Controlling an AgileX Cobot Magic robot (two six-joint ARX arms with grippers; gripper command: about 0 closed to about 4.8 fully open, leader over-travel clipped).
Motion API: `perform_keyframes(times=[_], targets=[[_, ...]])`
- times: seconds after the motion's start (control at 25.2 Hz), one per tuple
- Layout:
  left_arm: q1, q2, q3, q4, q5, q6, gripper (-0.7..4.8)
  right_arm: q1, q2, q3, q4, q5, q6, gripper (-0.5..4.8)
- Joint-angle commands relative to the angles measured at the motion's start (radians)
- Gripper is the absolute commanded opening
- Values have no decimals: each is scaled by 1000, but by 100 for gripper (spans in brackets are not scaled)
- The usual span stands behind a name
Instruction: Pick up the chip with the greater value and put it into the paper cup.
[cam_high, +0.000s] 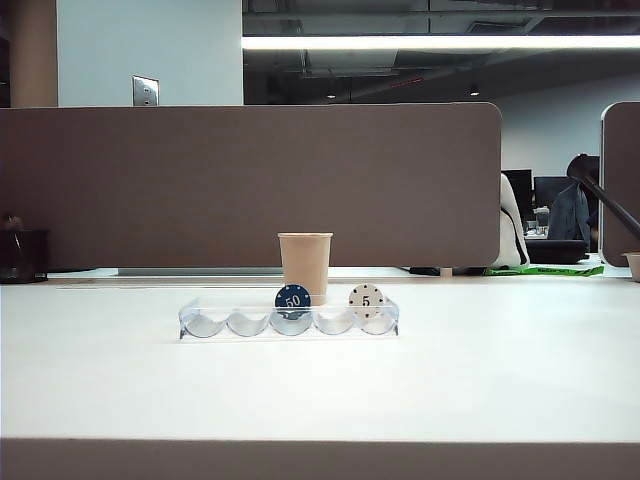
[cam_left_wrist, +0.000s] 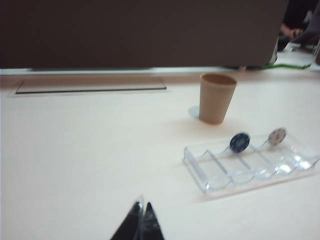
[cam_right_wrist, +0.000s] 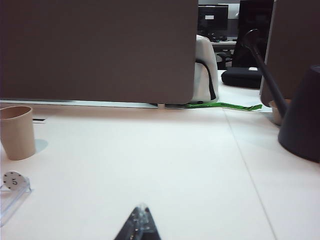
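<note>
White desk: tan tapered paper cup (cam_high: 305, 262) behind clear plastic chip rack (cam_high: 205, 325); dark blue chip already inside; left gripper (cam_left_wrist: 141, 212) and right gripper (cam_right_wrist: 141, 214) near, fingers pressed together.

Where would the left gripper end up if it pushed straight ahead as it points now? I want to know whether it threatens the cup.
The left gripper, shut, points over bare table toward the dark partition. The paper cup and clear tray sit off to one side, so the path looks free, though depth is uncertain.
</note>
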Motion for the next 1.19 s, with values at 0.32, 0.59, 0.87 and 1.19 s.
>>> perform_keyframes(times=[0.32,0.59,0.87,1.19], targets=[[0,1,-53,44,-44,93,-5,0,0,-2,21,-14,23,-6],[69,1,-53,47,-123,111,-5,0,0,-2,31,-15,23,-5],[182,1,-53,85,-42,69,-5,0,0,-2,32,-29,23,-5],[195,1,-53,138,-42,10,-5,-1,0,-2,89,-21,2,-6]])
